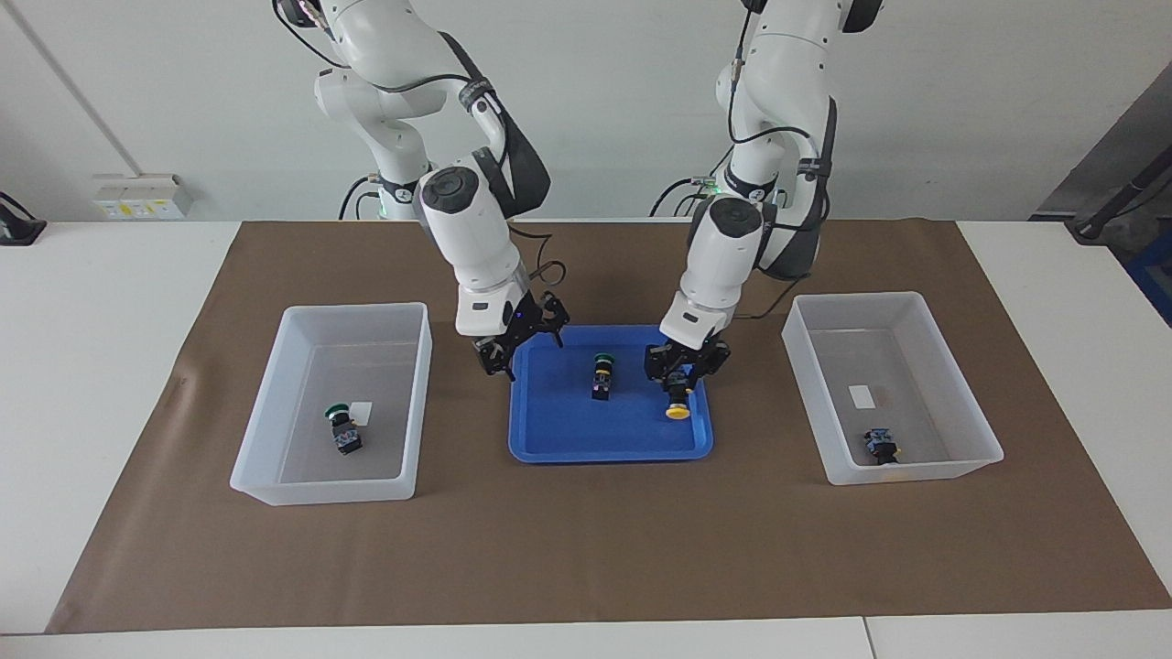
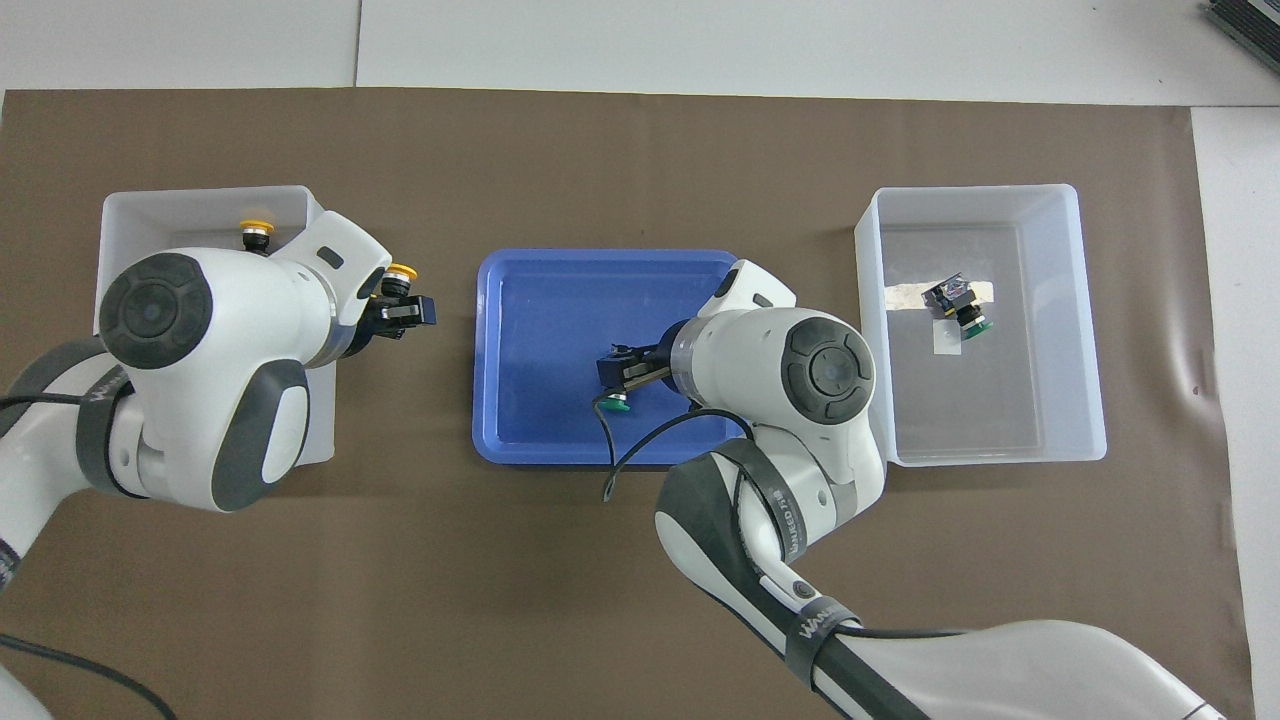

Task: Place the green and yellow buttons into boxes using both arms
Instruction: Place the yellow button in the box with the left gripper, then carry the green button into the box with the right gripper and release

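1. Left claw [image 1: 679, 380] is clenched on a yellow mushroom-cap button [image 1: 678, 409], cap pointing sideways, away from the robots. It hangs between the blue tray [image 1: 568, 430] and the bin at the left arm's end. The cap is well clear of the table.
2. Step in hand, my read: carry it to the translucent bin [image 1: 861, 296] at the left arm's end. One yellow button [image 1: 881, 446] already lies in that bin, at the end farther from the robots.
3. Do it well: stay high so the cap clears the bin lip as it goes sideways. Bin walls are tall & sloped, so keep height til over the middle.
4. Lower before letting go. The cap is wide & top-heavy, so a drop could bounce or roll. Aim for bare floor near the sticker, away from the button already there.
5. Right claw [image 1: 522, 348] is released, fingers spread, over the middle of the tray, w/ nothing in it. The green button [image 1: 602, 375] lies mid-tray, untouched.
6. Bin at the right arm's end [image 1: 357, 308] holds one green button [image 1: 343, 428]. The arms share the tray, so move one at a time.
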